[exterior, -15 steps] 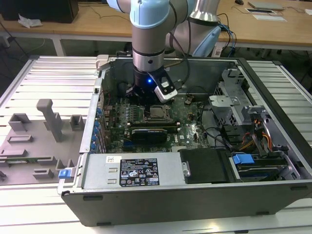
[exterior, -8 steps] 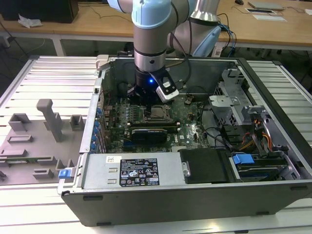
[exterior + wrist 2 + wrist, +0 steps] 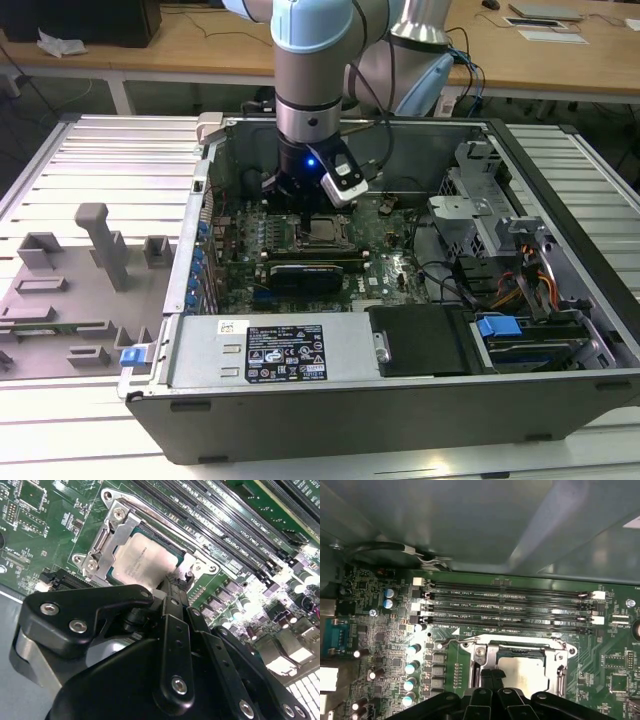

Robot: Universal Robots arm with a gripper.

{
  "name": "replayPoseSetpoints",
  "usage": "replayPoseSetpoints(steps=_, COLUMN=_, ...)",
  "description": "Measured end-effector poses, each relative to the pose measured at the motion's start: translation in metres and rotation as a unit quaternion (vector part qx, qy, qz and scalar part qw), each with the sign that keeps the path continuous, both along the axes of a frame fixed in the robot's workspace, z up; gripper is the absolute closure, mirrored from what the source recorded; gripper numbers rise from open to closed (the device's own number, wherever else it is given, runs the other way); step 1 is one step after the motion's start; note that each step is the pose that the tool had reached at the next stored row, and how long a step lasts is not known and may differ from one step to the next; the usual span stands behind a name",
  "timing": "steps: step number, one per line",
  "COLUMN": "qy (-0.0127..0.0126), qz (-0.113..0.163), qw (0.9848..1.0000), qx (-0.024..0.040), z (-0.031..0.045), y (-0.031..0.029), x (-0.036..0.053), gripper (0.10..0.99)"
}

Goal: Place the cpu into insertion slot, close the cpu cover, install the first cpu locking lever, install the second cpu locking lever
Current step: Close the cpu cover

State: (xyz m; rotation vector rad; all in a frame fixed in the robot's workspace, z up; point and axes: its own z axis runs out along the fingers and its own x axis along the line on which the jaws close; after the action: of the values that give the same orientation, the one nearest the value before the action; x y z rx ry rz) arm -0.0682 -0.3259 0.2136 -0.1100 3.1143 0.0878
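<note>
Your gripper (image 3: 172, 584), pinched together and empty, sits at the edge of the cpu cover (image 3: 107, 537), probably pressing it over the cpu (image 3: 142, 560).

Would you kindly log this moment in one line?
pale silver square cpu chip seated; silver-grey metal cpu cover down; tool shut at cover edge

I log this as a robotics lab. A ribbed aluminium table (image 3: 90, 150) carries an opened computer tower (image 3: 300, 400), with grey fixture blocks (image 3: 100, 240) near its edge at the exterior view's left. A robot arm (image 3: 312, 90) reaches into the tower. Wooden desks (image 3: 200, 45) with cables (image 3: 470, 75) and papers (image 3: 550, 35) stand behind.
</note>
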Motion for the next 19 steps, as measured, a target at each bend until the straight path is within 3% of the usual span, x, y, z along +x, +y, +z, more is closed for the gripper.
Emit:
replayPoseSetpoints(steps=5, qy=0.0000, qz=0.000, qw=1.0000, qx=0.0000, z=0.0035, y=0.0000, x=0.0001, gripper=0.980)
replayPoseSetpoints(steps=7, qy=-0.0024, qz=0.000, qw=1.0000, qx=-0.0001, z=0.0036, y=-0.0001, x=0.0000, gripper=0.980)
replayPoseSetpoints(steps=9, qy=-0.0122, qz=0.000, qw=0.9999, qx=-0.0007, z=0.0034, y=0.0000, x=-0.0001, gripper=0.980)
replayPoseSetpoints(steps=10, qy=-0.0285, qz=0.000, qw=0.9996, qx=-0.0015, z=0.0031, y=0.0000, x=-0.0004, gripper=0.980)
replayPoseSetpoints(steps=11, qy=-0.0315, qz=0.000, qw=0.9995, qx=-0.0015, z=0.0029, y=0.0000, x=-0.0003, gripper=0.980)
replayPoseSetpoints(steps=19, qy=-0.0314, qz=-0.010, qw=0.9994, qx=-0.0035, z=0.0030, y=0.0000, x=0.0101, gripper=0.980)
